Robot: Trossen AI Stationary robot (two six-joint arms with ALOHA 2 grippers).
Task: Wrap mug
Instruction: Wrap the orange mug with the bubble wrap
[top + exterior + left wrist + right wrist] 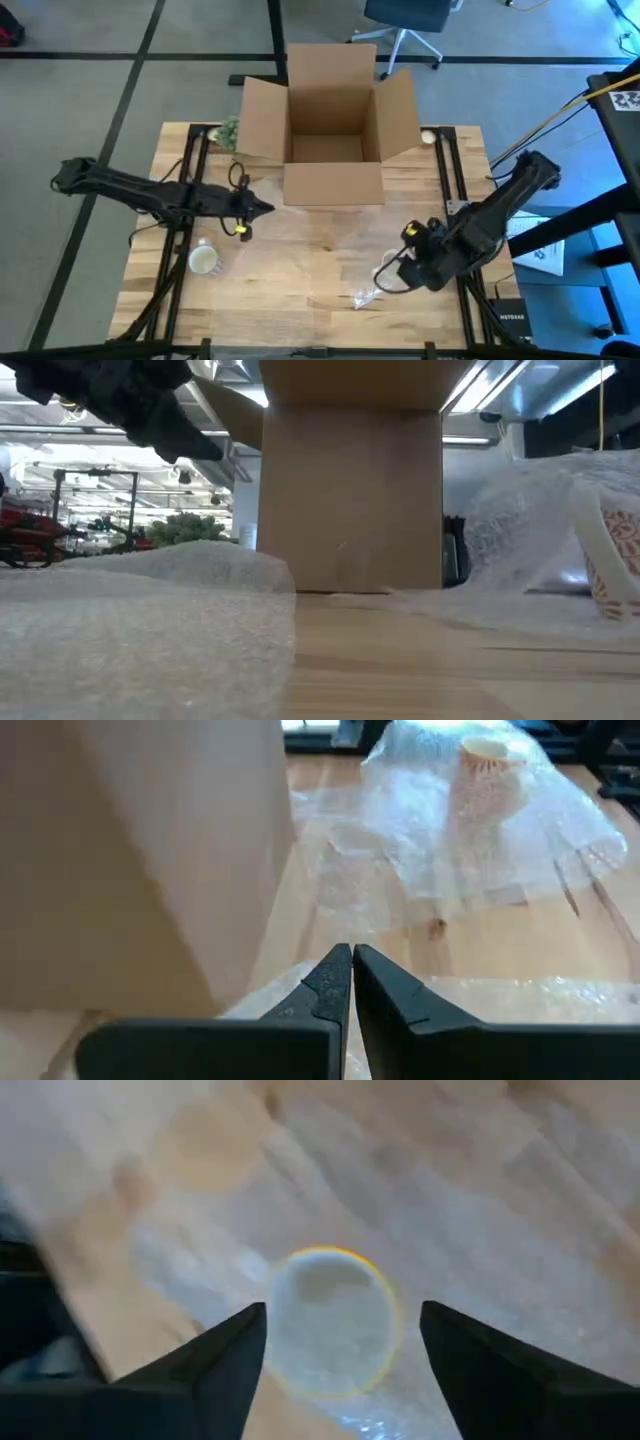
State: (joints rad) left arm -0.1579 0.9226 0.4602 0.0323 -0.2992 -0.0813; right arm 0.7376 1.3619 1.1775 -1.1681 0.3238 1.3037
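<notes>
High view: left gripper (262, 208), jaws closed, empty, hovering centre-left; right gripper (383, 278), jaws spread, approaching bubble wrap (365, 296) lower right; mug (204, 260) waiting lower left.

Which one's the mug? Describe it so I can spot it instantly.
Start at the open cardboard box at the table's far edge, then find the left gripper beside it. The mug stands just nearer the front: a pale round cup, unlike the clear crumpled bubble wrap.
</notes>
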